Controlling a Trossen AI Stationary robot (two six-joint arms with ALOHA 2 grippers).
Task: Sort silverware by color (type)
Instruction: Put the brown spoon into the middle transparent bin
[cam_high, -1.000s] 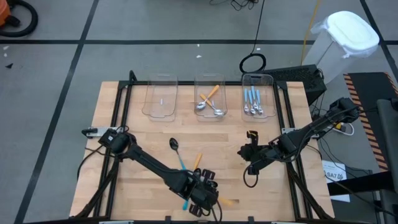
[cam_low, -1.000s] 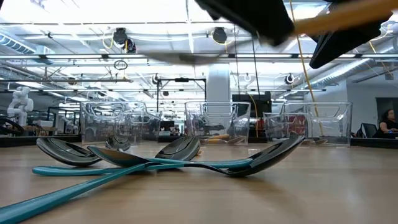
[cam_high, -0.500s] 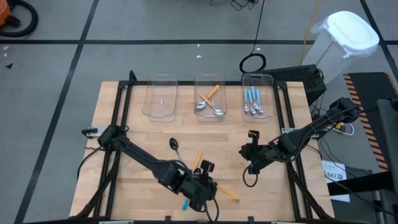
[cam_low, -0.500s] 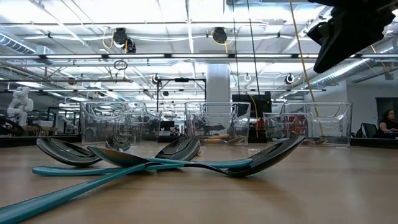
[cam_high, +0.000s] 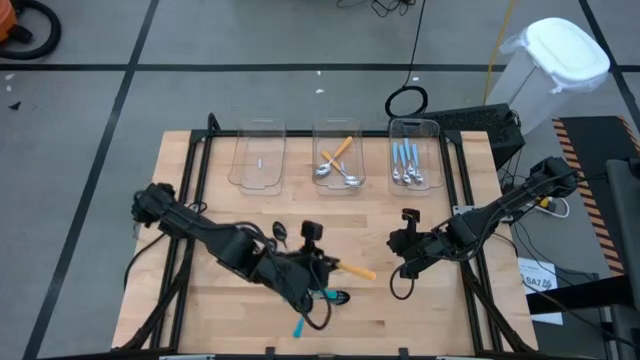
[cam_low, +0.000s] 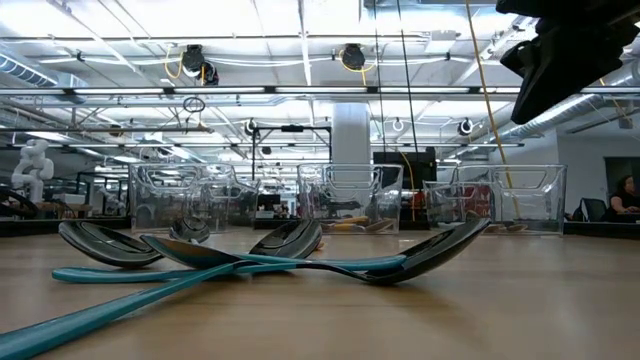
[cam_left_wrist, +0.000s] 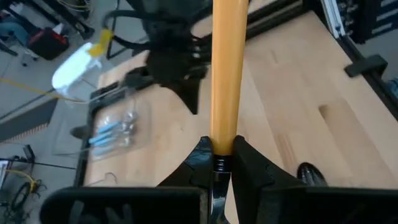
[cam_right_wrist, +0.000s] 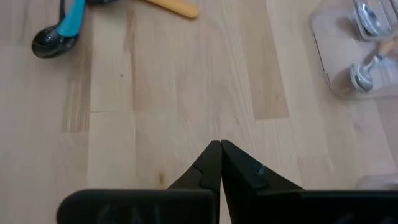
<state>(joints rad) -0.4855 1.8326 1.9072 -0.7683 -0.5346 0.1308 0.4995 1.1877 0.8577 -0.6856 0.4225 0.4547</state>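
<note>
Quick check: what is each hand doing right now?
Left hand: closed on the orange-handled spoon.
Right hand: closed, holding nothing.

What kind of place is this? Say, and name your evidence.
Probably a robotics lab or workshop: exposed ceiling pipes and strip lights over an open floor, black tape lines on it, and a wooden table with two arms.

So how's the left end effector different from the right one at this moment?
The left end effector is shut on an orange-handled spoon; the right end effector is shut on nothing. The left one is over the near middle of the table, beside the teal spoons; the right one waits at the right side, over bare wood. Both are dark, two-fingered and closed.
</note>
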